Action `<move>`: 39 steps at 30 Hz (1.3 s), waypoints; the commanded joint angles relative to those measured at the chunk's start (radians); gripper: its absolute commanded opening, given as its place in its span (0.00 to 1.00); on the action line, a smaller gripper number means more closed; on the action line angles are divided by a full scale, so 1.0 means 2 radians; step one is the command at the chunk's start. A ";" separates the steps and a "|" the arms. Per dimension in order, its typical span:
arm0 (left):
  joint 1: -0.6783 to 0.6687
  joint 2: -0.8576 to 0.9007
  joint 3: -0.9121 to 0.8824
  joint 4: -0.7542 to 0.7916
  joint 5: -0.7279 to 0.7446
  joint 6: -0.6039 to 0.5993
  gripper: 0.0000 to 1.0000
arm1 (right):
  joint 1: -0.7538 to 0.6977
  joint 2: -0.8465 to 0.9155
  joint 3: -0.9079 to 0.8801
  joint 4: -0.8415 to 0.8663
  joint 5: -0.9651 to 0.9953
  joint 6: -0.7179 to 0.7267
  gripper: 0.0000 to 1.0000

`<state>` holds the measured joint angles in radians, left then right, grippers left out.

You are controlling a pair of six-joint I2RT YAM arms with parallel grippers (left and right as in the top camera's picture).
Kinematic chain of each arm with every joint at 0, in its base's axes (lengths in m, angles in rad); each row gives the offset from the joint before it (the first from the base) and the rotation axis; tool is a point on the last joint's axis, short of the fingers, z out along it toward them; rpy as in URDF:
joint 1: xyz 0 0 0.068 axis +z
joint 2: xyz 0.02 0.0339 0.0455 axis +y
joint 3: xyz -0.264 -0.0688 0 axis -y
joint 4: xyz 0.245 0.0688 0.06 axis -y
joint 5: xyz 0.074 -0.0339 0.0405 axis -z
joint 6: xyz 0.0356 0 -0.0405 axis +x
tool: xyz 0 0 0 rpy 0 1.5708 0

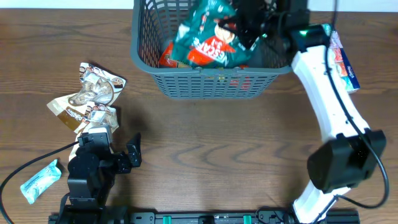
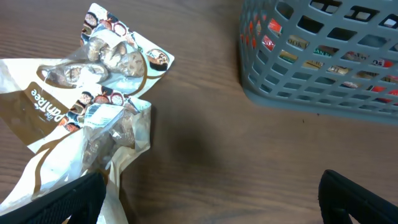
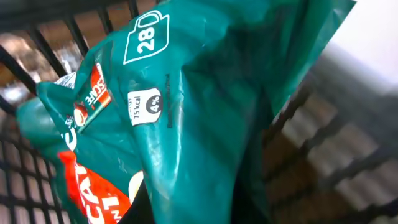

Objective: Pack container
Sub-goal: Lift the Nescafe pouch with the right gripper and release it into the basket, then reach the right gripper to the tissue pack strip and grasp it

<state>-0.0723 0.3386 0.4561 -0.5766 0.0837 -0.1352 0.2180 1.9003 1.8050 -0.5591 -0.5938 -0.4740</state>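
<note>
Teal foil fills the right wrist view: a big teal packet [image 3: 186,124] hangs inside the container [image 1: 205,70], which stands at the far edge of the counter [image 1: 217,143], about mid-way along. The right pincer [image 1: 245,25] is clamped on the packet's top. I judge the risks to be that the tall packet comes to rest leaning on the near wall and slumps over the rim, or that a corner snags in the lattice and tugs the container. Near the left edge, the left pincer [image 2: 211,205] has its jaws wide apart by overlapping cream-and-brown packets [image 2: 93,106], and the slick film may slip. Readable on the teal packet: part of "NESCAFE" on red, "28", "75 kcal", "4%". The cream packets carry white script on brown ending "fee".
</note>
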 commanded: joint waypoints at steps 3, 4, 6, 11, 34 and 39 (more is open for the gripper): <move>0.002 0.000 0.012 0.000 0.005 -0.007 0.99 | 0.018 0.019 0.015 -0.053 0.063 -0.050 0.01; 0.002 0.000 0.012 0.000 0.005 -0.006 0.99 | 0.018 0.027 0.015 -0.068 0.064 -0.055 0.01; 0.002 0.000 0.012 0.000 0.005 -0.006 0.99 | 0.017 0.039 0.015 -0.089 0.064 -0.056 0.01; 0.002 0.000 0.012 0.000 0.006 -0.007 0.99 | 0.016 0.050 0.015 -0.110 0.067 -0.055 0.45; 0.002 0.000 0.012 -0.007 0.006 -0.006 0.99 | -0.152 -0.099 0.260 -0.249 0.334 0.180 0.71; 0.002 0.000 0.012 -0.007 0.005 -0.006 0.99 | -0.271 -0.074 0.258 -0.327 0.330 0.196 0.73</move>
<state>-0.0723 0.3386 0.4561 -0.5877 0.0837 -0.1352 -0.2447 1.6752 2.3447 -1.1748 0.0368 -0.1490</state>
